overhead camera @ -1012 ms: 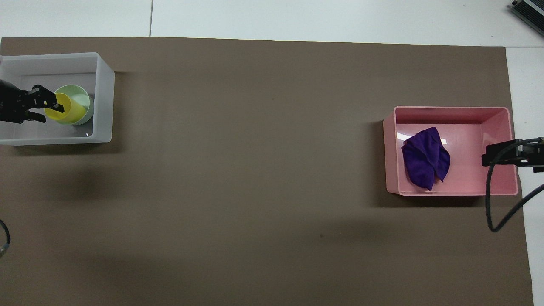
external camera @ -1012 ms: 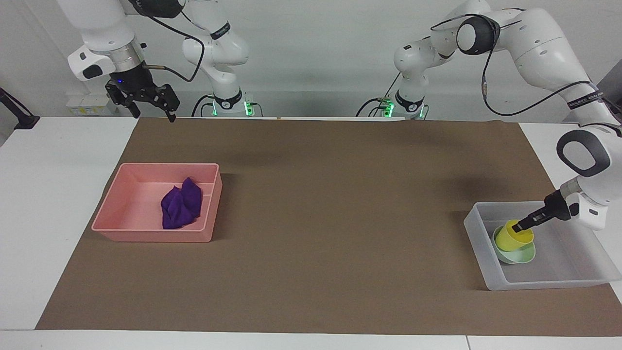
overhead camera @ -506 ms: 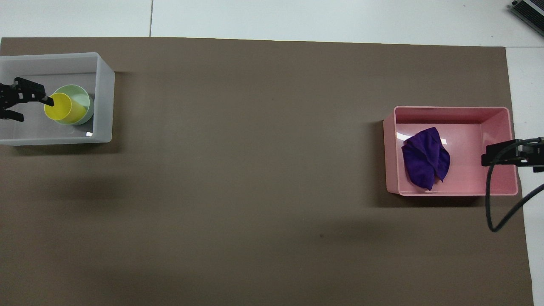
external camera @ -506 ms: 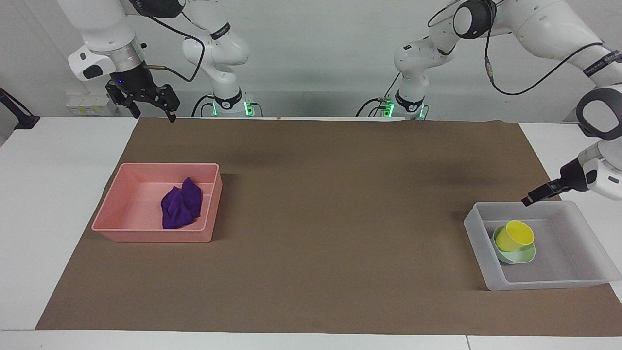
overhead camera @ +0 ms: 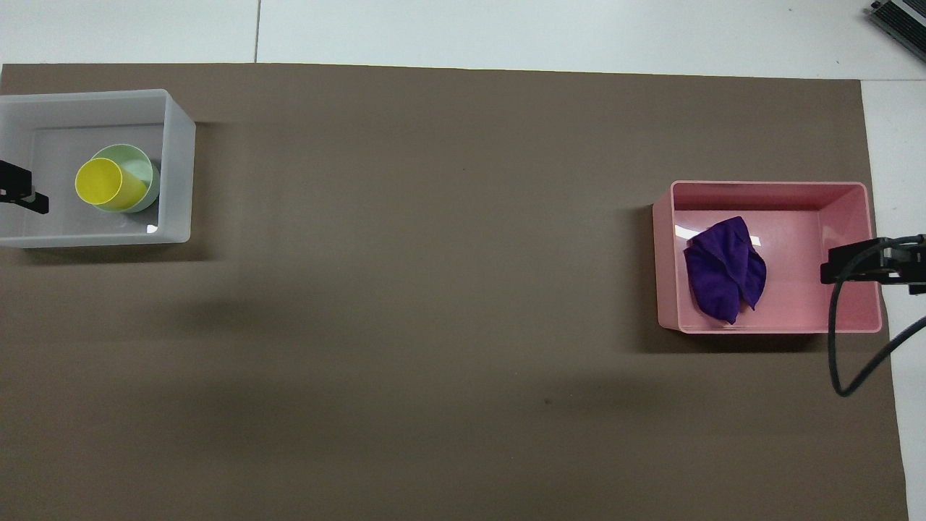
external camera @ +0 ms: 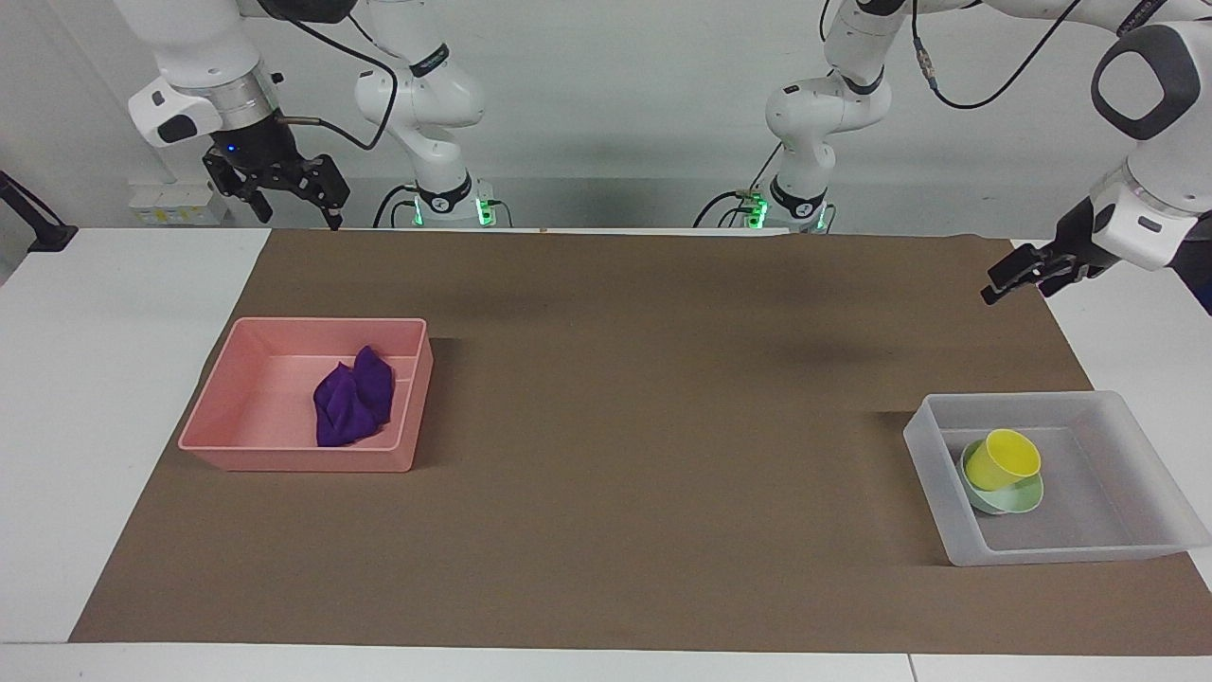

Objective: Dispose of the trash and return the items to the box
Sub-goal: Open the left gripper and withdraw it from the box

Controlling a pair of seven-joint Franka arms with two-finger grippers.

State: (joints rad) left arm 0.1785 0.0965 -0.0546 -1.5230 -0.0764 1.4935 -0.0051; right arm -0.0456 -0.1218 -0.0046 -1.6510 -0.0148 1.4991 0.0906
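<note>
The yellow cup lies tilted in the mint-green bowl, both inside the translucent box at the left arm's end of the table; they also show in the overhead view, cup, bowl, box. My left gripper is open and empty, raised high in the air toward the robots from the box. The purple cloth wad lies in the pink tray, also seen from overhead. My right gripper is open and empty, waiting high up at the right arm's end.
A brown mat covers most of the white table. The pink tray stands at the right arm's end. A black cable hangs from the right arm beside the tray.
My left gripper let go of the yellow cup, rose out of the box and drew back toward the robots. The cup stays in the bowl. The right arm barely moved.
</note>
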